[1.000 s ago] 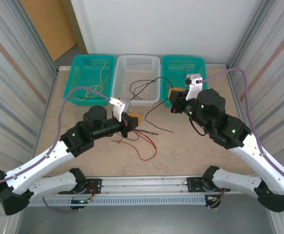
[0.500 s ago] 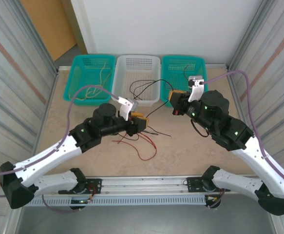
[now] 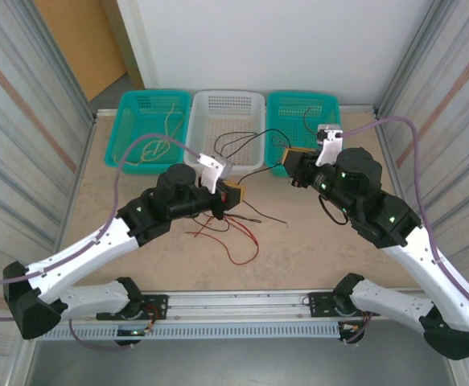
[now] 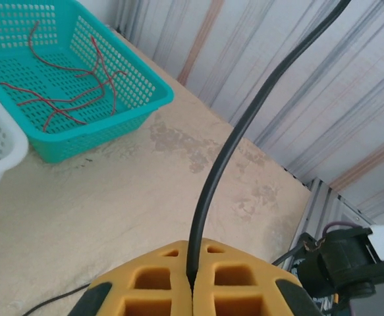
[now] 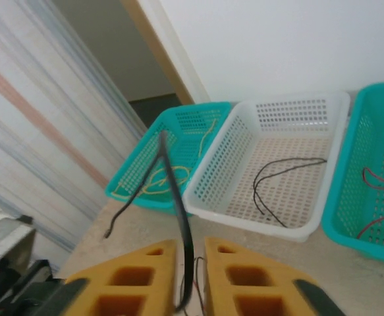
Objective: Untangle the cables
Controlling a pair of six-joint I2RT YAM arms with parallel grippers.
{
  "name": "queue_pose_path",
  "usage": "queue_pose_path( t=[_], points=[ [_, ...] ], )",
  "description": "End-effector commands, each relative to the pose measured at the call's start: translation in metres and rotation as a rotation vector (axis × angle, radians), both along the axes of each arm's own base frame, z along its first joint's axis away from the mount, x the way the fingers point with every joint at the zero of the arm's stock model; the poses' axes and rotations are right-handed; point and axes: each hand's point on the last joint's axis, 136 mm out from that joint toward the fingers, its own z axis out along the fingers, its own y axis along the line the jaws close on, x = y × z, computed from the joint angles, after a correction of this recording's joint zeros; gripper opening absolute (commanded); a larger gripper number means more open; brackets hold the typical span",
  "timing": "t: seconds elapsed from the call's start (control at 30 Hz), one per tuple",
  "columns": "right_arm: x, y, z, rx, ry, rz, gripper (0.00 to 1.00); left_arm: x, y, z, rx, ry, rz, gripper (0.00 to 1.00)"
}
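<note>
Now — left end effector [image 4: 192,280] clamps black cable [image 4: 233,141] | right end effector [image 5: 190,257] ajar

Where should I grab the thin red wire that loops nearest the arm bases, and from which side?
Take the thin red wire at its near bend, probably from straight above: that stretch lies flat on the beige tabletop, clear of the thin black wire and the tangle behind.
</note>
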Motion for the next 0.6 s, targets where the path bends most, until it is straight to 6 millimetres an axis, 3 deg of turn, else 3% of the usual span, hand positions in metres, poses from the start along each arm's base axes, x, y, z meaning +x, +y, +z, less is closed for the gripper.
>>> queue_pose_path(
  t=[0.0,0.1,0.37,0.57],
  points=[
    [0.002,-0.020,-0.010,-0.012,0.032,-0.079,0.37,0.017,0.016,0.025,0.037,-0.040,0.109,0.00],
    [0.003,-0.037,-0.027,-0.046,0.074,-0.148,0.47,0.045,0.030,0.039,0.069,-0.028,0.180,0.00],
    [-0.020,-0.073,-0.089,-0.091,0.198,-0.251,0.51,0.129,0.040,0.085,0.022,-0.067,0.214,0.00],
    [-0.041,-0.088,-0.136,-0.126,0.299,-0.262,0.50,0.193,0.034,0.086,0.053,-0.078,0.253,0.00]
  ],
)
